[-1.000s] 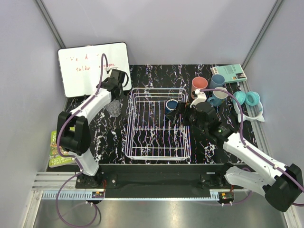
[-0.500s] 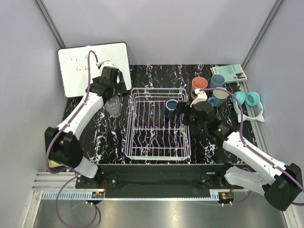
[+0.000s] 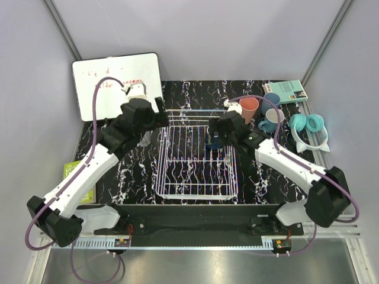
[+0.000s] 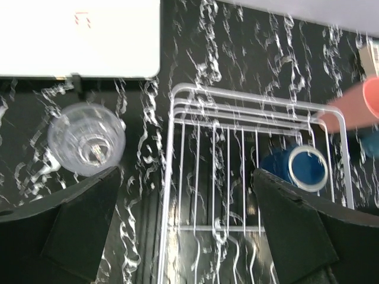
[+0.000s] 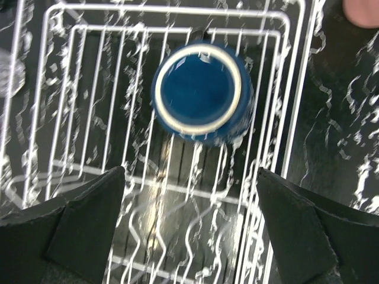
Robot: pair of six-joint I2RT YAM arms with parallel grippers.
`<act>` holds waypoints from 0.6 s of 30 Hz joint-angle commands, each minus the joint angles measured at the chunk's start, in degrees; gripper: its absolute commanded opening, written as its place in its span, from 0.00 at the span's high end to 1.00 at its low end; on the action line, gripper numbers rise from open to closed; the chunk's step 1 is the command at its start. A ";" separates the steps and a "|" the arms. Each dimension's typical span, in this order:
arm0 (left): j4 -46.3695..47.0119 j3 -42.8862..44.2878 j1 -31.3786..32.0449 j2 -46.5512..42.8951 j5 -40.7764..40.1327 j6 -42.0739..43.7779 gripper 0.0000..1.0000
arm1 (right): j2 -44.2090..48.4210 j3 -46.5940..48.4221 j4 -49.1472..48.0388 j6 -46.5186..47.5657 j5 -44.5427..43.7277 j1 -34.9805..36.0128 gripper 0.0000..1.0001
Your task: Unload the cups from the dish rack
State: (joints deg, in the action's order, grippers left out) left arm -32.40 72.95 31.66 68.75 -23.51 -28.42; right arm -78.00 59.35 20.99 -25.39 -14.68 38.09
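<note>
The white dish rack [image 3: 161,177] sits mid-table with one dark navy mug [image 3: 212,142] upside down in its far right corner. My right gripper [image 3: 219,137] hangs open over the rack [image 5: 177,9], and the navy mug [image 5: 198,92] stands just beyond its fingertips. My left gripper [image 3: 154,115] is open and empty above the rack's left rim [image 4: 172,148]. A clear glass [image 4: 87,139] stands on the table left of the rack. A salmon tumbler [image 3: 249,106] and two light blue mugs [image 3: 272,99] [image 3: 269,121] stand to the right of the rack.
A whiteboard [image 3: 115,83] leans at the back left. Teal headphones [image 3: 308,124] and a green booklet [image 3: 287,90] lie at the right edge. A green book [image 3: 70,171] lies beside the table's left edge.
My left gripper has opened, left the clear glass on the table and swung right toward the rack. My right gripper has moved farther back, over the navy mug.
</note>
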 commanded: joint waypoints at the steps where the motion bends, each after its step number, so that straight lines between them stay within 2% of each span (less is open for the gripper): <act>1: 1.73 -5.35 4.02 -5.28 -3.47 -3.38 0.01 | -5.66 7.87 1.24 3.23 -6.50 0.15 0.00; 8: 1.99 -11.42 7.36 -9.42 -4.09 -4.80 0.01 | -17.26 16.58 4.31 4.73 -8.70 0.23 0.00; 18: 2.26 -13.27 7.45 -10.30 -3.39 -5.24 0.01 | -23.77 18.96 6.52 4.21 -11.95 0.23 0.00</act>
State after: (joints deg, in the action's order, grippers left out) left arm -32.88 59.96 38.81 59.07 -25.80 -32.91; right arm -99.98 75.11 26.20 -21.80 -23.07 38.09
